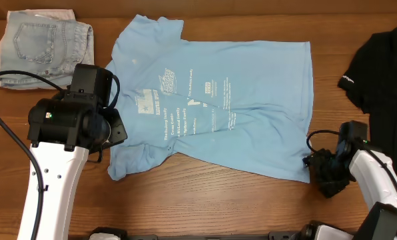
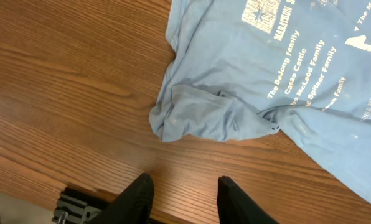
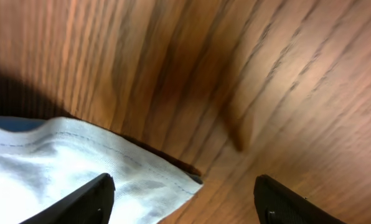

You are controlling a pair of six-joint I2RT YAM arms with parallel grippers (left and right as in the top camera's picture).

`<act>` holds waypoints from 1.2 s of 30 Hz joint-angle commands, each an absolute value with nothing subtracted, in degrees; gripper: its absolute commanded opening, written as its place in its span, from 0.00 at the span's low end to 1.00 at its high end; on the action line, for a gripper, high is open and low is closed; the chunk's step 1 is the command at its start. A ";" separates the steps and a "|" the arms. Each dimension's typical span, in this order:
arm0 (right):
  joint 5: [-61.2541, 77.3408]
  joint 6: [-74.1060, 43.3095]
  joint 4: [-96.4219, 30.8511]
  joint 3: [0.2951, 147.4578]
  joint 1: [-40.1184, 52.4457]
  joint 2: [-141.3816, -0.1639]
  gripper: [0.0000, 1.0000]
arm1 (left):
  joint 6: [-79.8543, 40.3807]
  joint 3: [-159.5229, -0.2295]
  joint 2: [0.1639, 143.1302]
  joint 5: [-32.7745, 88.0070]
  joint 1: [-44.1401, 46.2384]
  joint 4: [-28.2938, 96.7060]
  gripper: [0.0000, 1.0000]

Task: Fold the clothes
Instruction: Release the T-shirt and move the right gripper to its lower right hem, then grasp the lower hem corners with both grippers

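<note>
- Left pincer (image 2: 185, 180), parted and empty, hovers over the bench (image 2: 61, 93); the sky-blue T-shirt (image 1: 238, 100) has its sleeve (image 2: 198, 115) just ahead of the tips.
- Right pincer (image 3: 184, 182), wide and empty, straddles the hem corner (image 3: 142, 174).
- Advisable: seat the cloth deep in each pincer before closing, both sides together.

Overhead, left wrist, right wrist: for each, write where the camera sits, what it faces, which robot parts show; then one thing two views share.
Overhead: above the table, facing down on blue shirt; left arm, right arm show.
Left wrist: on its arm, facing a sleeve; open left gripper shows.
Right wrist: low, facing the hem corner; open right gripper shows.
Shared: blue shirt.
</note>
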State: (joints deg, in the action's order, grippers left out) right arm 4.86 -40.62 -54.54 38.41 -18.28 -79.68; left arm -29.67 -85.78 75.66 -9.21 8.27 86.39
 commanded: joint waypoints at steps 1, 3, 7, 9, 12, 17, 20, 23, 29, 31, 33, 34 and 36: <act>9.37 -40.05 -51.66 36.36 -18.06 -79.35 0.71 | -30.02 -85.60 75.75 -9.34 8.62 85.52 0.39; 11.07 -40.21 -50.54 35.46 -18.06 -79.37 0.70 | -30.02 -85.60 75.75 -9.28 8.62 85.32 0.40; 11.09 -40.77 -48.97 33.58 -18.06 -79.37 0.70 | -30.02 -85.60 75.75 -8.95 8.62 85.25 0.41; 11.00 -41.71 -48.84 33.58 -18.06 -79.37 0.65 | -30.02 -85.60 75.75 -8.95 8.62 85.03 0.41; 11.22 -42.46 -48.99 33.58 -18.06 -79.42 0.60 | -30.02 -85.60 75.75 -8.95 8.62 84.97 0.41; 11.25 -42.41 -50.11 33.58 -18.06 -79.46 0.43 | -30.02 -85.60 75.75 -8.95 8.62 84.95 0.41; 11.25 -42.41 -50.17 33.58 -18.06 -79.46 0.24 | -30.02 -85.60 75.75 -8.95 8.62 85.03 0.41; 10.07 -42.41 -49.60 33.67 -18.09 -79.46 0.05 | -30.02 -85.60 75.75 -8.95 8.62 85.03 0.44; 4.97 -42.41 -53.25 37.87 -18.81 -79.46 0.04 | -29.43 -85.58 75.75 -7.68 8.67 85.03 0.51; 1.72 -42.13 -56.47 41.74 -19.73 -79.46 0.04 | -26.98 -85.19 76.05 -4.19 8.67 84.88 0.59; -0.62 -41.98 -58.43 44.66 -20.29 -79.46 0.04 | -24.73 -84.16 76.42 -0.93 8.67 84.42 0.81; -1.80 -41.98 -59.37 46.33 -20.56 -79.46 0.04 | -23.31 -83.13 76.58 1.43 8.67 83.90 0.89; -3.68 -41.95 -60.82 49.41 -21.08 -79.46 0.04 | -20.56 -79.90 76.95 6.66 8.67 82.21 0.95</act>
State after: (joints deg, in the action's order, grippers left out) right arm 2.50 -42.11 -59.75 43.83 -20.10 -79.77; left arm -26.35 -84.05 75.66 -3.01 8.27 83.53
